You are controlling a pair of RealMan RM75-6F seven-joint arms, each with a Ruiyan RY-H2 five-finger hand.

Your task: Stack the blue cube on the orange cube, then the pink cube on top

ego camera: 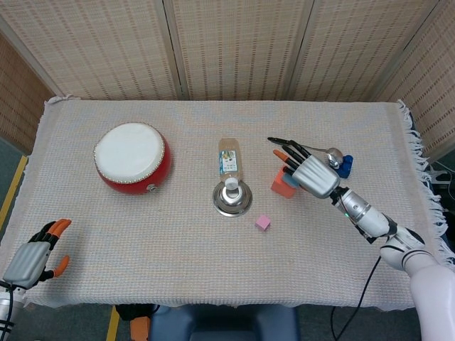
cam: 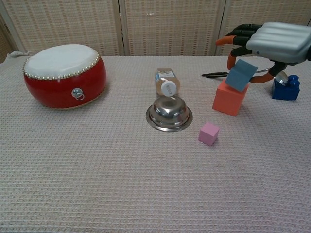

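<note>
The right hand (cam: 272,43) grips the blue cube (cam: 240,74), tilted with its lower corner seemingly touching the orange cube (cam: 230,97). First stacking step: level it, then release. The pink cube (cam: 209,133) waits on the surface (cam: 121,184); the left hand (ego camera: 32,257) idles, released.

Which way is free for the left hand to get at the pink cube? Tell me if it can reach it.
Probably not easily. The left hand hangs open at the table's near left corner, while the pink cube lies far across on bare cloth. Nothing blocks the path along the near edge; distance is the only obstacle.
</note>
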